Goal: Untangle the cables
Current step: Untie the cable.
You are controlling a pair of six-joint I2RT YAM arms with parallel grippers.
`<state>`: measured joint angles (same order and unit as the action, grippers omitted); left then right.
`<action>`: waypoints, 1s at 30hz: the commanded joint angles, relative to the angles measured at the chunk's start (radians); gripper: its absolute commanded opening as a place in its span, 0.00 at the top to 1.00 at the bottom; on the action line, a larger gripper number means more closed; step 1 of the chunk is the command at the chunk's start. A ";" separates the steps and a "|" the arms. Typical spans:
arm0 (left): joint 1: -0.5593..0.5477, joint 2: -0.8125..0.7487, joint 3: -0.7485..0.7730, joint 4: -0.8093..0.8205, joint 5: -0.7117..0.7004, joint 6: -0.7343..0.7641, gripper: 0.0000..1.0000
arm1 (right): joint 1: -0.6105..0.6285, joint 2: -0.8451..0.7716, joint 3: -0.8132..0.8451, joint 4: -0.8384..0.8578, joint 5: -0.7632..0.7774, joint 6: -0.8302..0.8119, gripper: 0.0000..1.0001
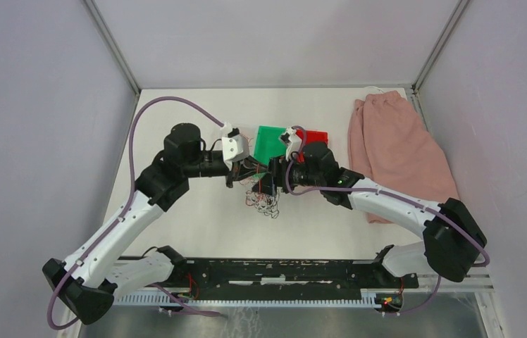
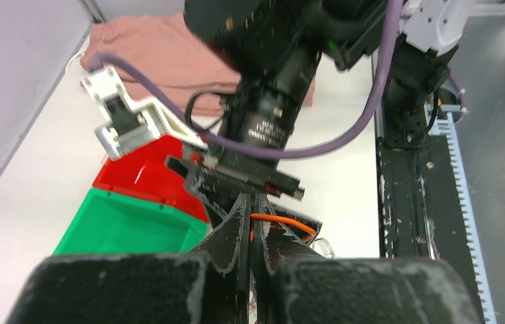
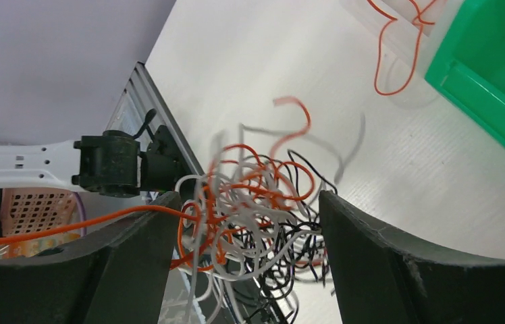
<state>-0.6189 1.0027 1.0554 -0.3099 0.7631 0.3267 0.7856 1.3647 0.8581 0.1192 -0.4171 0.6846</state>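
Two hands meet over the middle of the white desk (image 1: 197, 225), and most of the trouble would come from how they share the tangled clump of thin, curly orange-red, black and white cables (image 3: 250, 223). The left hand (image 2: 250, 206) is pressed fully closed. An orange strand comes out right at its tips, so it looks to be pinching that one wire. The clump seems to hang from there toward the desk, between the two hands. The right hand (image 3: 248, 197) has its fingers spread wide, one on each side of the clump, gripping nothing.

If it closes where it is, I judge it would take a whole bundle of loops rather than a single strand. Pulling the hands apart would then cinch the knot tighter instead of freeing anything. The clump is blurred in the right wrist view, so it may be swaying, which would make a clean pick of one wire harder. The left hand's hold is on a very thin strand, and a sharp tug could slip it out and drop everything. Loops could also catch on the rim of the green plastic bin (image 1: 269, 143) just behind, or drag in the single orange wire (image 3: 391, 61) lying loose beside that bin.
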 commanded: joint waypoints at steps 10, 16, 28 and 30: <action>-0.020 0.064 0.279 0.045 0.100 -0.137 0.97 | 0.001 0.049 -0.115 -0.002 0.178 -0.100 0.20; -0.021 0.102 0.414 0.045 0.102 -0.158 0.97 | 0.001 0.059 -0.156 -0.017 0.211 -0.116 0.19; -0.021 0.131 0.585 0.042 0.007 -0.012 0.97 | 0.002 0.028 -0.208 -0.041 0.257 -0.117 0.19; -0.020 0.127 0.591 0.075 -0.035 0.016 0.97 | 0.001 0.028 -0.207 -0.046 0.267 -0.123 0.19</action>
<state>-0.6365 1.1305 1.5948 -0.3035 0.8059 0.2535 0.7860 1.4231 0.6479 0.0654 -0.1917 0.5842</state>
